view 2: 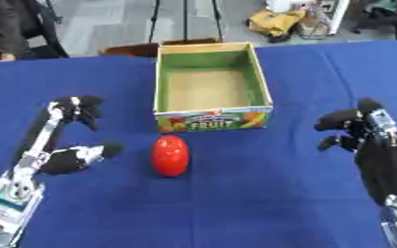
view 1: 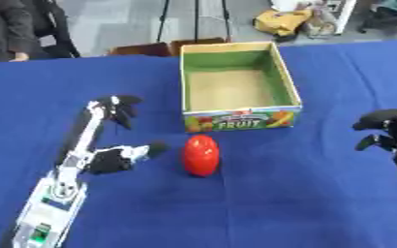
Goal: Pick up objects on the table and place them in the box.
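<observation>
Blue tablecloth (view 1: pixel 278 203) across the whole table. Open cardboard box (view 1: pixel 284 77) toward the far side, near the middle, green inside walls, tan bare floor, front panel printed with fruit pictures and the word FRUIT. Red egg-shaped object (view 1: pixel 200 155) upright on the cloth just in front of that panel, close to the box but not touching it, free of both hands.

Left hand (view 1: pixel 115 157) on the left, beside the red object with a gap of cloth between; fingers bent over to the right, thumb stuck out sideways toward the red object, holding nothing. Silver and white forearm (view 1: pixel 53 193) running back to the lower left corner.

Right hand (view 2: pixel 358 131) on the right, well apart from the red object, over the cloth; fingers bent loosely rather than closed tight, empty.
</observation>
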{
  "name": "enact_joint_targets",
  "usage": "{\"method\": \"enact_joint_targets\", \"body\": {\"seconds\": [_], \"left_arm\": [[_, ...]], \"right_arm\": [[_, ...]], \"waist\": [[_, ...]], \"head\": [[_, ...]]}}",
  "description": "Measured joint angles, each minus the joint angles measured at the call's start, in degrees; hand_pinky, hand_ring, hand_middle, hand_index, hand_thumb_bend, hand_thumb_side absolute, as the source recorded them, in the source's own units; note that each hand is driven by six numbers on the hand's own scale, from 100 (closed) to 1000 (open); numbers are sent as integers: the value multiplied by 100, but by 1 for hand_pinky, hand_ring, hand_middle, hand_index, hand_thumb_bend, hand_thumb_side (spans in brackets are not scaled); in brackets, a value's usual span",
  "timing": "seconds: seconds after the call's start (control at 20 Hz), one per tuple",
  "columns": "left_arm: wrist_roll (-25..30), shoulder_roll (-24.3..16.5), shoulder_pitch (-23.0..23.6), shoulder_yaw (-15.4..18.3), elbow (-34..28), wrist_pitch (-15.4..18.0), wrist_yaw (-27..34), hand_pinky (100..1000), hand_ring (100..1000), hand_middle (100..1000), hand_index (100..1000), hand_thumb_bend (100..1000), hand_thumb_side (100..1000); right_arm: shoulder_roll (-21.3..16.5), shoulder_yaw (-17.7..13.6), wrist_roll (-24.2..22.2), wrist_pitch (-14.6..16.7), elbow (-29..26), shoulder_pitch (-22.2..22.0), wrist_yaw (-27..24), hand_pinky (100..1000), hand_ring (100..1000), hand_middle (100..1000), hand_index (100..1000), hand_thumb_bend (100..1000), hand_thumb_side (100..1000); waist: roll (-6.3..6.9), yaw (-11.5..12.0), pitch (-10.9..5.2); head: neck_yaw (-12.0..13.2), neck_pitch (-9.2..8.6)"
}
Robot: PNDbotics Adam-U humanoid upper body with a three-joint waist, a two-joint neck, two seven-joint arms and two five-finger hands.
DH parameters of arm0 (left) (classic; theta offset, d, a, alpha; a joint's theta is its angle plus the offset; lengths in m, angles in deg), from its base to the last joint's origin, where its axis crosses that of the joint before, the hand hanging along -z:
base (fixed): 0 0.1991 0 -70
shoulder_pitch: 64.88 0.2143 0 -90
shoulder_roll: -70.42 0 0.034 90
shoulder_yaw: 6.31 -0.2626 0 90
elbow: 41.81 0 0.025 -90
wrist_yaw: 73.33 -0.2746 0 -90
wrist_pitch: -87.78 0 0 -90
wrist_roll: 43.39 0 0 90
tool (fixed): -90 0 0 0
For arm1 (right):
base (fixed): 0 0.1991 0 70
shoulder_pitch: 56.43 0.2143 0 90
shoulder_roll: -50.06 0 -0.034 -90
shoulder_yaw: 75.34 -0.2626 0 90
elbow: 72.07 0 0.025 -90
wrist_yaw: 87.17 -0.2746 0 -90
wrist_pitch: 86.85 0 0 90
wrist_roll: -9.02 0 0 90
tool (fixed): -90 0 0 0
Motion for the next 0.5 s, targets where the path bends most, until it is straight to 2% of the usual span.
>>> {"method": "enact_joint_targets", "body": {"seconds": [0.2,0.5], "left_arm": [[477,-22,-247,-221,4,-82,-466,546,439,488,766,827,567],[1004,-48,-573,-551,124,-1,-1116,537,431,476,748,799,561]], "right_arm": [[0,1,-2,-1,0,0,0,452,652,587,600,100,973],[0,2,0,0,0,0,-1,456,658,591,600,100,972]], "waist": [[1,-28,-1],[14,-56,-12]], "head": [[9,0],[25,0]]}}
